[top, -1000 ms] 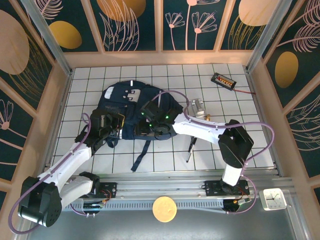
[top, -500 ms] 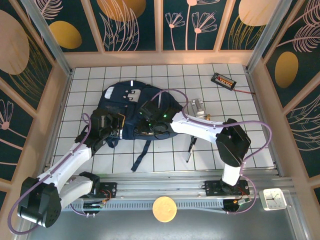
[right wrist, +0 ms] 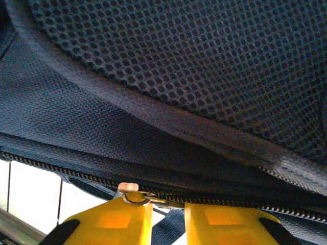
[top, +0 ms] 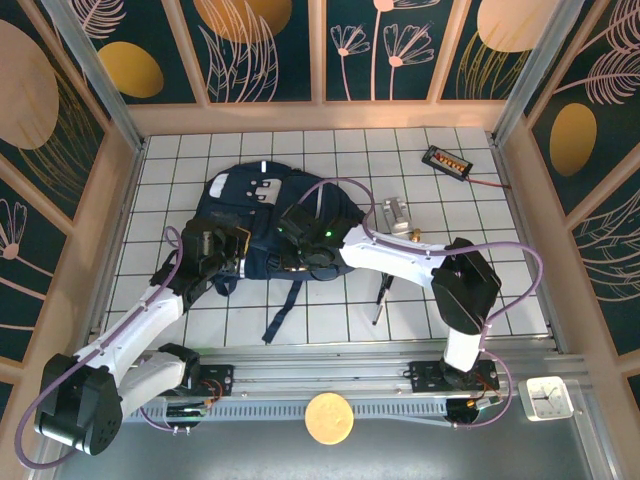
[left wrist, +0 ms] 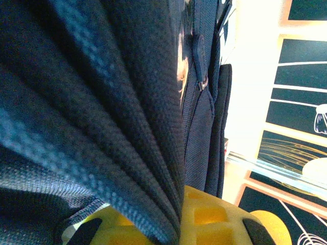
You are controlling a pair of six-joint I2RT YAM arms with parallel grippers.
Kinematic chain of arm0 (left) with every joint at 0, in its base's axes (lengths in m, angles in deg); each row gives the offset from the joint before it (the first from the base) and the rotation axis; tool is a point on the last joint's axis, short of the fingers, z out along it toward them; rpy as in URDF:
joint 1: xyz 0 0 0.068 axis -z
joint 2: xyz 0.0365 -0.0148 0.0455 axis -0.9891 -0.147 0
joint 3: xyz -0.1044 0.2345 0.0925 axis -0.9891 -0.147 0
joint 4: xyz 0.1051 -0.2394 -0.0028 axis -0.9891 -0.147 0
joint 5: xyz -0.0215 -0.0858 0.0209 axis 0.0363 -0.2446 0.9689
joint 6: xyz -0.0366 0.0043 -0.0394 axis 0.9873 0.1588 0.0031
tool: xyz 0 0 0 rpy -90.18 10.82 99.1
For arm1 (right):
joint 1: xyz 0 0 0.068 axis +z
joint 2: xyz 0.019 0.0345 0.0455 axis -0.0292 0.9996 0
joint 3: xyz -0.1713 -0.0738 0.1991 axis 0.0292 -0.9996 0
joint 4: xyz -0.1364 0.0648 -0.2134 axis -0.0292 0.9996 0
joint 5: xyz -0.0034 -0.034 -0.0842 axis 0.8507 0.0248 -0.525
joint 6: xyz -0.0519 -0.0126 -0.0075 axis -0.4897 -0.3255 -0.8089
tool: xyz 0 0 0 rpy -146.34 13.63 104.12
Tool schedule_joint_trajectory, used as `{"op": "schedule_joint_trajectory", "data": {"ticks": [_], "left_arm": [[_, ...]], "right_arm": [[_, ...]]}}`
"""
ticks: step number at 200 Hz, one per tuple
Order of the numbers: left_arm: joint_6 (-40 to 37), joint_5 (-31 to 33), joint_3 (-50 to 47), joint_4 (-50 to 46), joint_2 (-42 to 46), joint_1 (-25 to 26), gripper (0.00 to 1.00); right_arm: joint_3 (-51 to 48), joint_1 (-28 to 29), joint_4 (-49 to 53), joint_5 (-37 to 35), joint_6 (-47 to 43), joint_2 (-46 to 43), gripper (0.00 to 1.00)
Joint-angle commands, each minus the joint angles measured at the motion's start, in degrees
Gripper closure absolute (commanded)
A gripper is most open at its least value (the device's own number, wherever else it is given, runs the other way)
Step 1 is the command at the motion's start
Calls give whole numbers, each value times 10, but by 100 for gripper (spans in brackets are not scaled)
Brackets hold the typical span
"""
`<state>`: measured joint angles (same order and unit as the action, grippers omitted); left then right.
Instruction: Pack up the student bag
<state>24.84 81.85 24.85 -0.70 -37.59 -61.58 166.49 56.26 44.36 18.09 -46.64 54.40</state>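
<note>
Navy student bag (top: 262, 215): zip pull (right wrist: 134, 195) sits at the narrow gap of my right claw (right wrist: 168, 208); whether it grips, I cannot tell. Left claw (left wrist: 176, 217) pinches bag fabric.

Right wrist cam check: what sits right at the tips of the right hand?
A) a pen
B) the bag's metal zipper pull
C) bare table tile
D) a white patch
B: in the right wrist view the metal zipper pull of the student bag lies on the zipper line just at the tips of the right hand.
</note>
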Motion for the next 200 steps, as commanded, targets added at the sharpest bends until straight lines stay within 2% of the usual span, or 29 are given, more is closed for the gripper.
{"op": "schedule_joint_trajectory", "data": {"ticks": [1, 34, 45, 111, 143, 182, 200], "left_arm": [[2, -37, 22, 50, 24, 10, 100], [2, -32, 18, 49, 25, 11, 100], [3, -31, 17, 51, 26, 10, 100], [4, -25, 12, 49, 30, 10, 100], [-1, -21, 11, 46, 30, 10, 100], [-3, -17, 10, 40, 34, 10, 100], [-4, -21, 10, 43, 31, 10, 100]], "right_arm": [[4, 1, 10, -33, -8, -3, 82], [2, 1, 18, -34, -12, -12, 93], [-2, 1, 19, -36, -13, -17, 100], [-63, -2, -5, -11, -6, -79, 100], [-113, -23, -6, 7, 2, -125, 100], [-135, -57, 15, 23, -34, -140, 100], [-136, -66, -6, 63, -58, -146, 100]]}}
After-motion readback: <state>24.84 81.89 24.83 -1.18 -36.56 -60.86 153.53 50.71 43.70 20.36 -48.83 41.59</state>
